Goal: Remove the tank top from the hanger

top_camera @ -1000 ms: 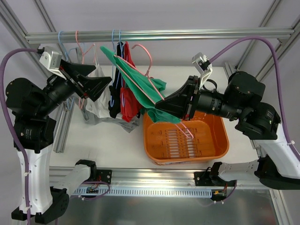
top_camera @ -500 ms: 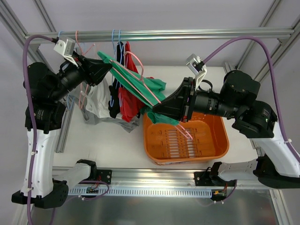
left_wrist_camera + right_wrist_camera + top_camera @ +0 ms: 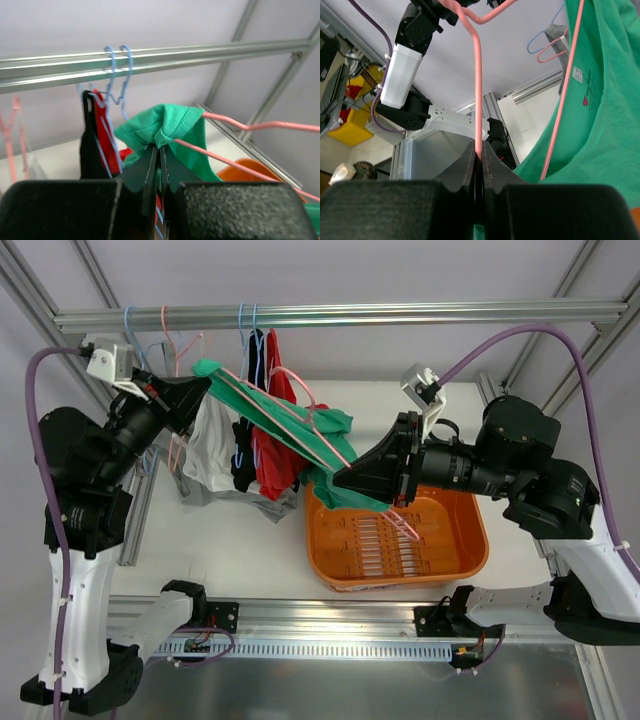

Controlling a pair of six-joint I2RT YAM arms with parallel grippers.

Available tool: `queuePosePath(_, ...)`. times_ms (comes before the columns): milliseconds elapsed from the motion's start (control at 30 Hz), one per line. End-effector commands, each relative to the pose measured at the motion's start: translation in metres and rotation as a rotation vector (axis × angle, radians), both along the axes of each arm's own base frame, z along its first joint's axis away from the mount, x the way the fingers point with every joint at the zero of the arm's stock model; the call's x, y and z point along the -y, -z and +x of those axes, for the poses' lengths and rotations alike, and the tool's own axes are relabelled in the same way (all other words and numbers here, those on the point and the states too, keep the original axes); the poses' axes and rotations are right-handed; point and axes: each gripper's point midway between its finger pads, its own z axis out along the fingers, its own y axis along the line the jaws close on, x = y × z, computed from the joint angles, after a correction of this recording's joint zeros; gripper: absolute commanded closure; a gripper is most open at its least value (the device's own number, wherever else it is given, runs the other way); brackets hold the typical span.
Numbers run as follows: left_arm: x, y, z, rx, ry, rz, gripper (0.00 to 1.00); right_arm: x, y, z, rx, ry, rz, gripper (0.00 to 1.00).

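Observation:
The teal-green tank top [image 3: 338,422] hangs stretched along the salmon-pink hanger [image 3: 405,527], slanting from the rail area down to the orange basket. My left gripper [image 3: 205,380] is shut on a bunched end of the tank top [image 3: 170,122] at its upper left; in the left wrist view the fabric is pinched at the tips of that gripper [image 3: 161,146]. Pink hanger wire [image 3: 250,126] runs off to the right of it. My right gripper [image 3: 340,478] is shut on the hanger's wire [image 3: 477,75], which rises from between the tips of that gripper [image 3: 478,150]. Green fabric [image 3: 605,115] hangs beside it.
An orange basket [image 3: 470,540] sits below the right gripper. A metal rail [image 3: 400,315] crosses the back with light blue hangers [image 3: 247,325]. A red top [image 3: 275,465], a dark garment [image 3: 245,465] and a pale grey-white top [image 3: 210,455] hang between the arms.
My left gripper was open, moved in to the tank top's upper end and shut on it, then drew it slightly left. The right gripper kept its hold on the hanger.

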Motion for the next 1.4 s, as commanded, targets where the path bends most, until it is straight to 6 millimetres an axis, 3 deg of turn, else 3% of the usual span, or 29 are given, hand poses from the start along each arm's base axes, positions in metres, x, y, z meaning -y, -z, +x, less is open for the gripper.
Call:
queuePosePath(0, -0.033, -0.029, -0.014, 0.099, -0.181, -0.09, 1.0, 0.018, -0.005, -0.023, 0.085, -0.088, 0.01, 1.0)
queuePosePath(100, -0.037, -0.037, -0.024, 0.119, -0.193, -0.109, 1.0, 0.025, 0.005, -0.039, 0.093, -0.168, -0.012, 1.0)
queuePosePath(233, -0.037, -0.061, -0.044, 0.175, -0.167, -0.135, 1.0, 0.034, -0.001, -0.065, 0.13, -0.3, 0.021, 1.0)
queuePosePath(300, -0.038, -0.072, -0.056, 0.202, -0.162, -0.141, 1.0, 0.042, -0.009, -0.074, 0.156, -0.336, 0.056, 1.0)
queuePosePath(333, -0.04, -0.087, -0.073, 0.247, -0.154, -0.148, 1.0, 0.043, -0.015, -0.075, 0.18, -0.336, 0.088, 1.0)
queuePosePath(433, -0.037, -0.106, -0.103, 0.307, -0.106, -0.141, 1.0, 0.05, -0.032, -0.077, 0.261, -0.318, 0.202, 1.0)
queuePosePath(567, -0.023, -0.101, -0.12, 0.282, -0.008, -0.107, 1.0, 0.053, -0.054, -0.077, 0.346, -0.299, 0.318, 1.0)
queuePosePath(700, -0.007, -0.058, -0.121, 0.154, 0.086, -0.068, 1.0, 0.041, -0.07, -0.079, 0.37, -0.34, 0.383, 1.0)
queuePosePath(767, 0.0, -0.042, -0.141, 0.135, 0.148, -0.066, 1.0, 0.026, -0.077, -0.079, 0.379, -0.388, 0.412, 1.0)
queuePosePath(800, 0.004, -0.026, -0.139, 0.096, 0.175, -0.058, 1.0, 0.02, -0.077, -0.078, 0.354, -0.403, 0.419, 1.0)
queuePosePath(833, 0.005, -0.02, -0.156, 0.101, 0.201, -0.065, 1.0, 0.011, -0.086, -0.075, 0.373, -0.411, 0.465, 1.0)
queuePosePath(900, 0.018, 0.001, -0.172, 0.064, 0.31, -0.041, 1.0, 0.0, -0.09, -0.072, 0.35, -0.424, 0.49, 1.0)
queuePosePath(1033, 0.037, 0.036, -0.234, 0.073, 0.568, 0.033, 1.0, -0.034, -0.097, -0.053, 0.309, -0.394, 0.559, 1.0)
queuePosePath(1100, 0.042, 0.059, -0.255, 0.056, 0.668, 0.06, 1.0, -0.057, -0.091, -0.04, 0.28, -0.365, 0.577, 1.0)
queuePosePath(1167, 0.046, 0.079, -0.266, 0.03, 0.74, 0.078, 1.0, -0.074, -0.091, -0.035, 0.291, -0.335, 0.64, 1.0)
queuePosePath(1200, 0.049, 0.1, -0.26, -0.033, 0.773, 0.073, 1.0, -0.078, -0.092, -0.034, 0.3, -0.32, 0.664, 1.0)
queuePosePath(1267, 0.051, 0.125, -0.273, -0.104, 0.862, 0.066, 1.0, -0.082, -0.101, -0.032, 0.381, -0.266, 0.748, 1.0)
queuePosePath(1367, 0.056, 0.183, -0.256, -0.322, 0.9, -0.008, 1.0, -0.089, -0.111, -0.026, 0.518, -0.166, 0.796, 1.0)
